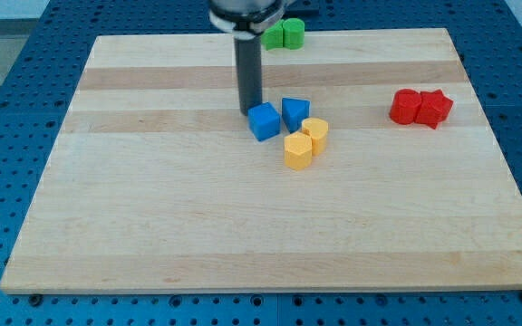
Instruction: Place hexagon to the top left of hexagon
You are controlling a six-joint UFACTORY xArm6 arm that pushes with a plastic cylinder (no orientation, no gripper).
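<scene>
A bare stretch of the pale wooden desk fills the bottom of the frame. Just above centre sits a cluster: a yellow hexagon nearest the camera, touching a second yellow block at its upper right, whose shape is hard to make out. Behind them stand a blue cube and a blue block of roughly triangular form, close together. The tool, a plain dark rod with nothing to clench or release, holds nothing; my tip rests on the desk at the cube's upper-left corner, touching it or nearly so. At the right of the frame, two red blocks sit pressed together, well apart from the cluster. At the top edge, two green blocks lie partly hidden behind the arm.

The yellow hexagon looks small, rigid and light, likely to slide readily on the smooth wood. It cannot be gripped, only pushed; a push through the middle of a flat side should keep it from spinning away, and the touching neighbour may be dragged along.
</scene>
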